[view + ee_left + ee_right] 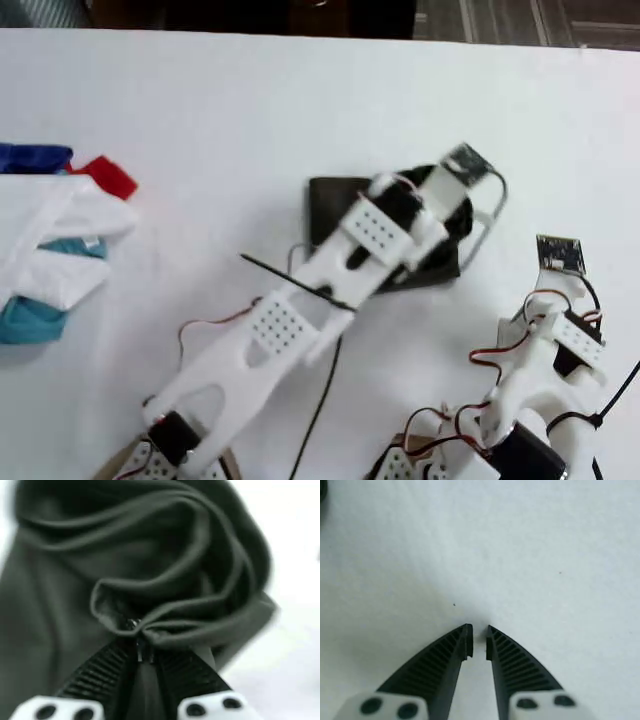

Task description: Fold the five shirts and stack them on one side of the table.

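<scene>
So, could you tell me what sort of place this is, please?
Likely a robotics lab bench, though little of the room shows: a white table, the left gripper pinching a dark shirt, shirts piled at one edge.

The left arm [300, 310] is lying across the dark shirt [332, 205], hiding most of it. The stack of shirts [55, 235] is running off the high view's left edge.

One dark shirt [330, 200], one pile of shirts [50, 235] — four colours showing, two arms — left arm [290, 320], right arm [540, 370]
</scene>
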